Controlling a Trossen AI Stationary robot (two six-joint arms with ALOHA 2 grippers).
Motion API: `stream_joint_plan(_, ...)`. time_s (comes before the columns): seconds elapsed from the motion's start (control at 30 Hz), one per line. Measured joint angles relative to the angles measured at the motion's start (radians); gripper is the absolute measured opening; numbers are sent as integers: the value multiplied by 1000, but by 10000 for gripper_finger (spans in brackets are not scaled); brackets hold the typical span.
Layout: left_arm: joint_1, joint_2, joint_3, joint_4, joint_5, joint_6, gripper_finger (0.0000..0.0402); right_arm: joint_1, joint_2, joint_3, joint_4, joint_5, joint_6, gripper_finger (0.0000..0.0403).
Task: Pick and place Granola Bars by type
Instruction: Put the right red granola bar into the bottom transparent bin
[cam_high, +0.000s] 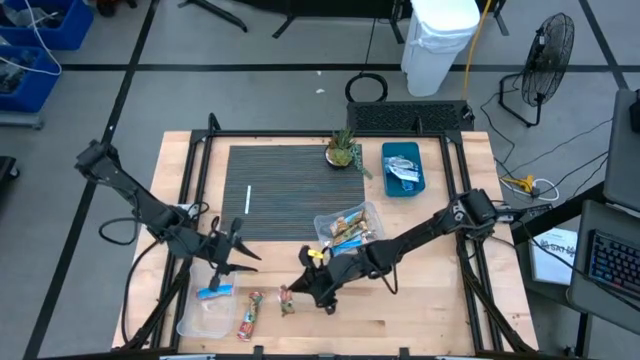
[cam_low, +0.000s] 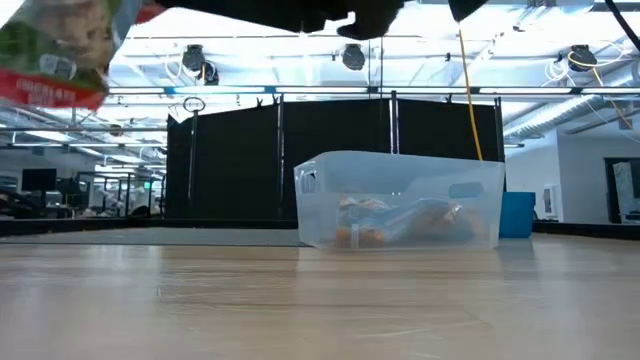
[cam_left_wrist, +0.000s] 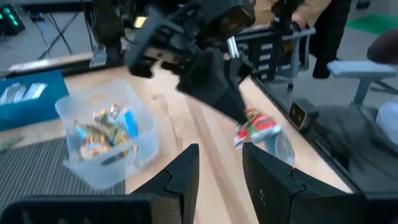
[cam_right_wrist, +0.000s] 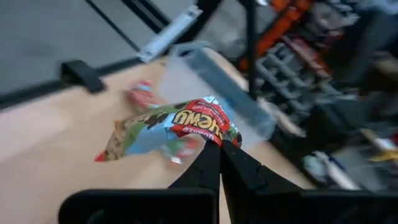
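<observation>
My right gripper (cam_high: 298, 292) is shut on a red-green-blue wrapped granola bar (cam_right_wrist: 168, 130) and stands over the near middle of the table. The low view shows that bar (cam_low: 60, 50) high above the wood. Another red-green bar (cam_high: 250, 315) lies flat on the table beside a clear bin (cam_high: 200, 320), and a blue bar (cam_high: 215, 292) sits at that bin's far side. My left gripper (cam_left_wrist: 221, 168) is open and hovers just beyond that bin (cam_high: 235, 250), touching nothing. Several mixed bars fill a second clear bin (cam_high: 350, 228); silvery ones lie in a blue bin (cam_high: 403, 168). My right gripper pinches the bar between its two fingers at one end of the wrapper (cam_right_wrist: 214, 132). The fingers (cam_right_wrist: 208, 165) come slanting down from the table's right. The rest of the bar sticks out sideways past the fingertips, lifted clear of the table.
A small potted plant (cam_high: 343, 150) and a white strip (cam_high: 248, 200) sit on the dark ribbed mat (cam_high: 290, 175). Black frame rails (cam_high: 200, 180) run along the table's left and right sides. Bare wood (cam_high: 400, 320) lies near the front right.
</observation>
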Motion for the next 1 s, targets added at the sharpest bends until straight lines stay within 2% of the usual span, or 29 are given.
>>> stream_joint_plan(0.17,27,100,0,164,3,5,129,0,-19,0,11,156,-89,0)
stream_joint_plan(0.3,50,149,0,254,1,-100,129,-2,-28,0,3,243,-139,0)
stream_joint_plan(0.6,79,157,0,219,-1,-328,129,-1,-66,0,-20,332,-174,0)
stream_joint_plan(1.0,54,157,0,200,0,-382,129,-14,-85,0,-50,332,-175,0)
